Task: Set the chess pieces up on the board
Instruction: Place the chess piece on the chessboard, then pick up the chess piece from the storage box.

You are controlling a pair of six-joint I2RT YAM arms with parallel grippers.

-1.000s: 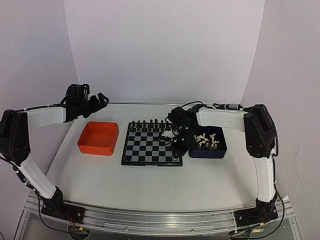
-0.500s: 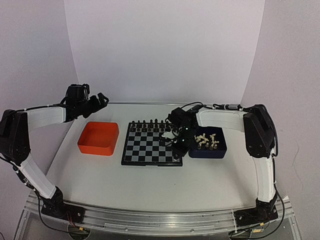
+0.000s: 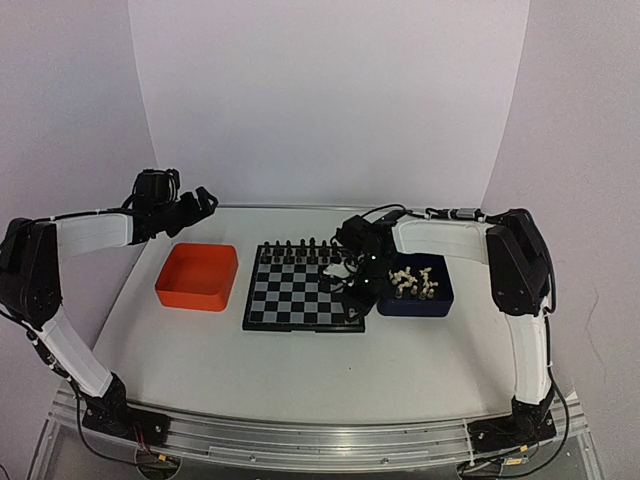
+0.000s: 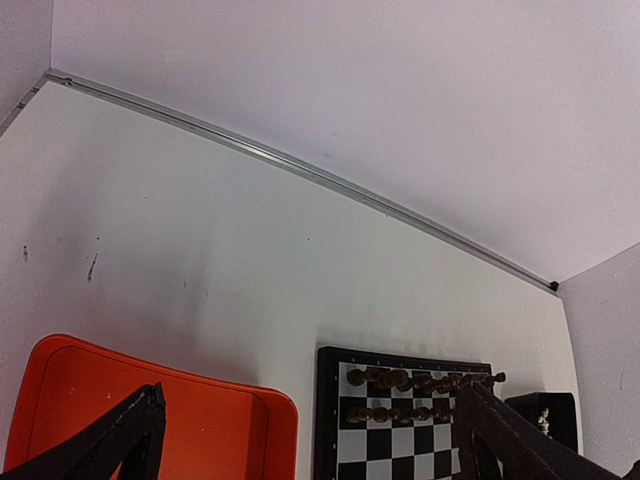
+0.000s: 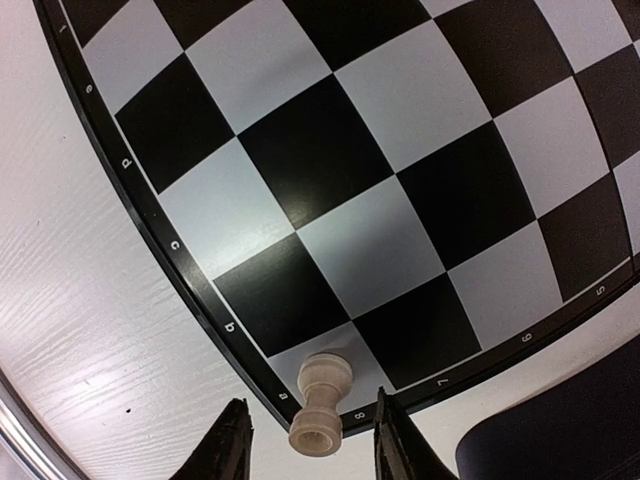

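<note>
Parted since a second ago, my right fingers now stand a little way open on either side of a cream piece, touching neither flank and gripping nothing. That piece stands upright on a light corner square on the right side of the board. More cream chessmen lie in the dark blue tray just beside the board. My left fingers hang spread wide and empty, beyond the orange tray.
</note>
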